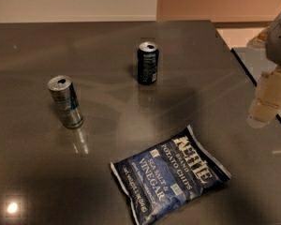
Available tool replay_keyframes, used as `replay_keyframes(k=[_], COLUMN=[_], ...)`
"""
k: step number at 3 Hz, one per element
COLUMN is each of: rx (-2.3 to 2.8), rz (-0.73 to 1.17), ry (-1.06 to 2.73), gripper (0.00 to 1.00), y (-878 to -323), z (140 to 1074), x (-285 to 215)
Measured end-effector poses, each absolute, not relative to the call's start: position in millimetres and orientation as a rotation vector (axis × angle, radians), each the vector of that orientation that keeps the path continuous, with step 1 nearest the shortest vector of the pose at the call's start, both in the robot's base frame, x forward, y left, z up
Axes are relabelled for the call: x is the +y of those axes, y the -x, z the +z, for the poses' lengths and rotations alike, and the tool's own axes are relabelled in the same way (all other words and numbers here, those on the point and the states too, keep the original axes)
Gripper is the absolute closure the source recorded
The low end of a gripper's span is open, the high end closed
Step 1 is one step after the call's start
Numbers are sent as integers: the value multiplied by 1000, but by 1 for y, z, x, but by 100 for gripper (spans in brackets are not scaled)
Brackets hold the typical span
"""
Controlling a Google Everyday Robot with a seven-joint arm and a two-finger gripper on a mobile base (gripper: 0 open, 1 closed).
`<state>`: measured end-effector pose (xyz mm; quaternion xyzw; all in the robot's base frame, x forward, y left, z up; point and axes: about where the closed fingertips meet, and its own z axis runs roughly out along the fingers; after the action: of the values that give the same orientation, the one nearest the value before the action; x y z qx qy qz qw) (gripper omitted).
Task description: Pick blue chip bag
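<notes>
Three things on the worktop [98,41]: a blue chip bag [171,179], a dark can [148,63] and a silver-blue can [65,101], all well apart from one another.
Blue chip bag: lay flat at the near middle of the worktop, turned at a slant with its lettering face up, nearer than both cans and touching nothing.
Gripper [262,109]: hung at the right edge of the scene above the worktop's right side, to the far right of the bag and clear of it; it stood open.
Bag's weight: judged light (mostly air and chips), so lifting it seemed to need little force.
Bag's skin: crinkly, glossy film, likely soft and slippery; it would probably buckle under a pinch rather than hold its shape.
Bag's contents: fragile; a hard squeeze across the puffed middle would probably crush the chips.
Where to take hold: the flat crimped seam at the bag's right end looked best, being nearest the gripper and thin enough to pinch.
Risk: the film slipping out of a shallow pinch, or the bag swinging once lifted by one end.
Cans: both stood upright, far left and far middle, out of the way of a reach from the right.
</notes>
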<state>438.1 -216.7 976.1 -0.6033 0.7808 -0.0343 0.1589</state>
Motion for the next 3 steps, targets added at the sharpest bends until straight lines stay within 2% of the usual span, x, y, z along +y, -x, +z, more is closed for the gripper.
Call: replay_keyframes(k=[2, 3], rx=[2198, 2119], rz=[-43, 71], ry=[1773, 1871], gripper=[0, 0], y=[-434, -427], z=[974, 960], x=[-207, -187])
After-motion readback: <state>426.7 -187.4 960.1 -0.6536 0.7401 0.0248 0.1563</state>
